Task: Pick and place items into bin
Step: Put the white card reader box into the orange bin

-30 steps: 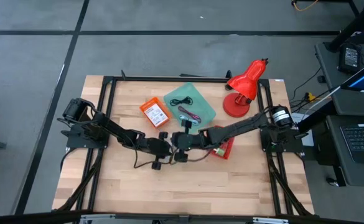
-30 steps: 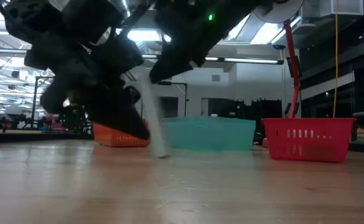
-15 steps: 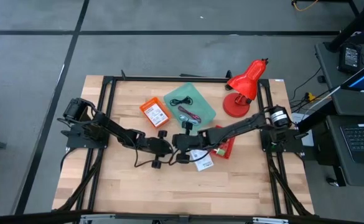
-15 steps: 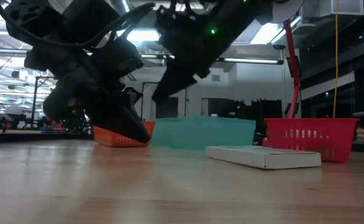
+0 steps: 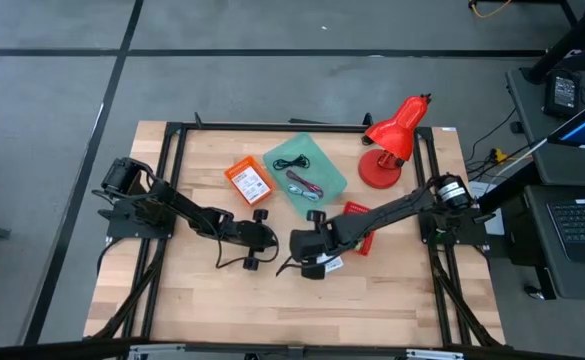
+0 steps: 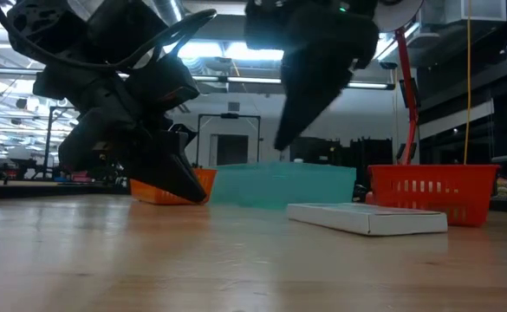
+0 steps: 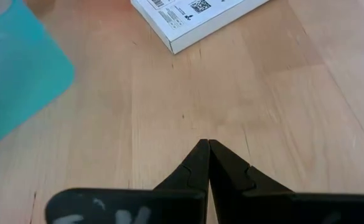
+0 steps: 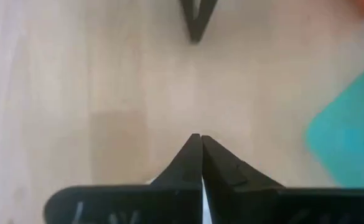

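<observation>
A white printed packet [image 5: 329, 265] lies flat on the wood just right of centre; it also shows in the low view [image 6: 367, 217] and the left wrist view [image 7: 194, 15]. The teal bin [image 5: 317, 175] stands behind it and holds a black coiled cable [image 5: 291, 163] and a maroon cable [image 5: 305, 185]. My right gripper [image 5: 295, 243] hovers shut, raised off the table [image 6: 283, 143], beside the packet's left end. My left gripper [image 5: 270, 238] is shut too, low over bare wood [image 7: 207, 142], facing the right one.
An orange box [image 5: 248, 181] lies left of the bin. A red basket [image 5: 358, 226] sits right of the packet, and a red desk lamp [image 5: 392, 140] stands at the far right corner. The near half is bare wood.
The white packet, which stood tilted on edge between the two grippers, has fallen flat onto the table. My right gripper has moved toward the near edge, to the packet's left end. My left arm has kept nearly still.
</observation>
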Available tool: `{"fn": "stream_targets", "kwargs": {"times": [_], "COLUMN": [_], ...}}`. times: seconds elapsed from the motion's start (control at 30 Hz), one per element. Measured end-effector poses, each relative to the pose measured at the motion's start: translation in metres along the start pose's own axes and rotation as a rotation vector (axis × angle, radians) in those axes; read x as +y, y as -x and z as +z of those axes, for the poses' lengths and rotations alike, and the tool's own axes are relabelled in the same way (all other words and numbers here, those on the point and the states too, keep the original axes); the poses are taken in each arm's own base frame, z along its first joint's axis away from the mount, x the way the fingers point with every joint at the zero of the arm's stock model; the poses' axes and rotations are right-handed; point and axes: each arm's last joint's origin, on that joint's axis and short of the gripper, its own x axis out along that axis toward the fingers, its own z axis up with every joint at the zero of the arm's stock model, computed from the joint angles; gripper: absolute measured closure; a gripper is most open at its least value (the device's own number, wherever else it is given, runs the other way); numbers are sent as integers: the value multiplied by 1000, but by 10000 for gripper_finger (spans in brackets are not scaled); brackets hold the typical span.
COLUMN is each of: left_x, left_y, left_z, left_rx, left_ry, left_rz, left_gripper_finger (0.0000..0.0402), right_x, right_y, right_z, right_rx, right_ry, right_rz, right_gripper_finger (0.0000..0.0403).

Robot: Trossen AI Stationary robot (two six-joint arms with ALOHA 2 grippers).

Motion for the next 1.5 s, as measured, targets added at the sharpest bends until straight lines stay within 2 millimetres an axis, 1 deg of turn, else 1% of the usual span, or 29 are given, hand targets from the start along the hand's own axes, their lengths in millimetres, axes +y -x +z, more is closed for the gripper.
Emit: {"fn": "stream_targets", "kwargs": {"times": [0.13, 0.4, 0.5, 0.63, 0.77, 0.87, 1.03, 1.2, 1.3, 1.4, 1.5], "left_x": [0, -2, -4, -8, -11, -13, -13, -14, -14, -14, -15], "left_y": [0, 0, 1, 1, 2, 2, 2, 2, 3, 3, 3], "left_z": [0, 0, 0, 0, 0, 0, 0, 1, 5, 8, 7], "left_rx": [-3, -4, -5, -7, -7, -9, -9, -22, -59, -88, -78], "left_ry": [1, -4, -24, -50, -59, -65, -64, -61, -52, -47, -45], "left_rz": [1, -8, -14, -24, -34, -42, -44, -85, -87, -106, -127], "left_gripper_finger": [398, 398, 398, 398, 398, 398, 398, 398, 398, 398, 398], "right_x": [6, 8, 10, 12, 15, 18, 20, 9, 2, -2, -4], "right_y": [-6, -4, -7, -17, -31, -39, -47, -51, -55, -60, -64], "right_z": [-13, -27, -29, -30, -34, -29, -15, -9, -3, 2, 5], "right_rx": [50, 155, 167, 174, 213, 160, 47, 21, -28, -78, -100], "right_ry": [-40, -125, -138, -135, -108, -89, -70, -154, -202, -224, -239], "right_rz": [15, -50, -55, -56, -51, -24, 73, 51, 43, 25, 26], "right_gripper_finger": [403, 403, 403, 403, 403, 403, 403, 403, 403, 403, 403]}}
